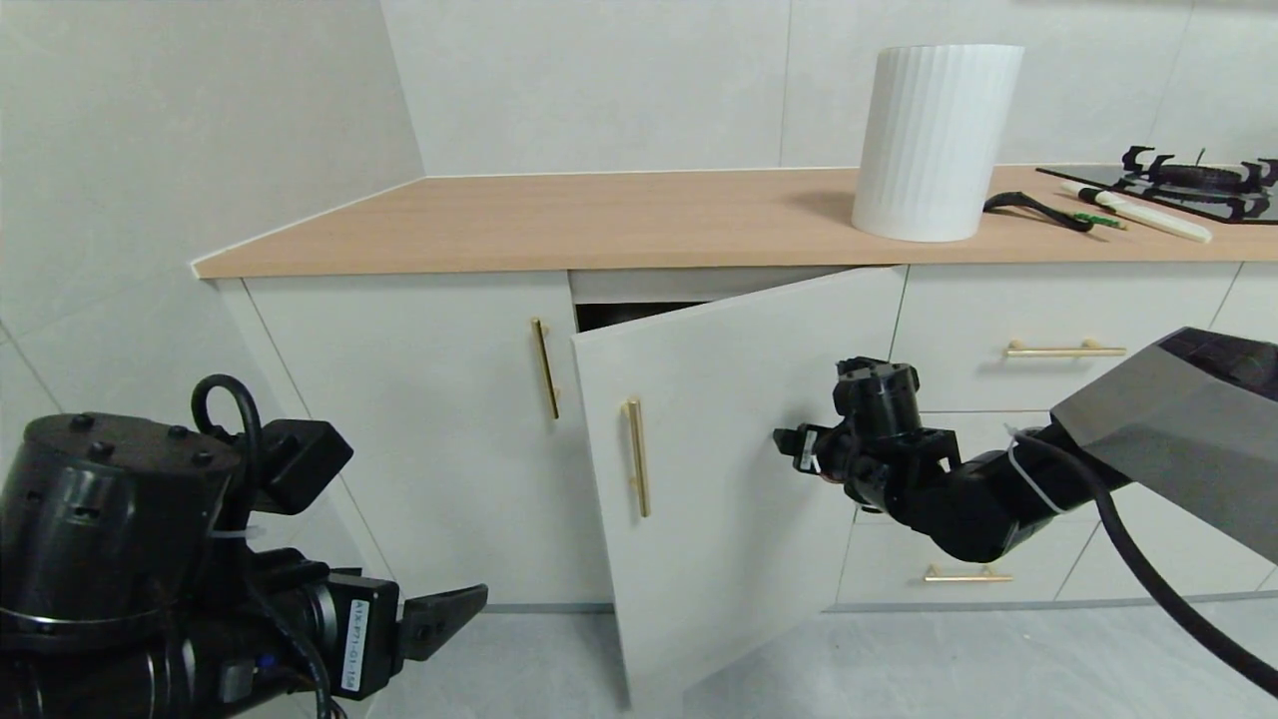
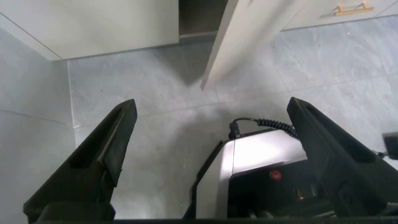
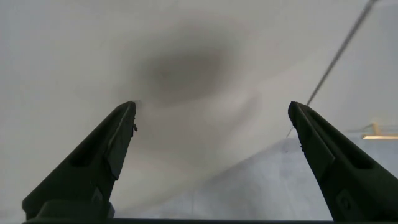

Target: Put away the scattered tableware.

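Kitchen cabinetry: right tool (image 3: 211, 118), spread wide and empty, faces the ajar cabinet door (image 1: 719, 559); left tool (image 2: 211, 115), likewise, hangs above the floor (image 2: 155, 87). Tableware (image 1: 1138, 213) lies on the worktop (image 1: 599, 215). Risk: a nudge could shut the door.

1. A light wooden countertop (image 1: 599, 215) runs across the upper half of the head view, from its corner at the left to the right edge of the frame.
2. A tall ribbed white container (image 1: 937, 140) stands upright on it, right of centre.
3. Just right of the container's base, a curved black-handled utensil (image 1: 1038, 208) lies flat on the wood.
4. Next to it lie a small green-handled utensil (image 1: 1108, 221) and a long white utensil (image 1: 1138, 212).
5. A black gas hob (image 1: 1198, 185) with pan supports sits at the far right, just behind the white utensil.
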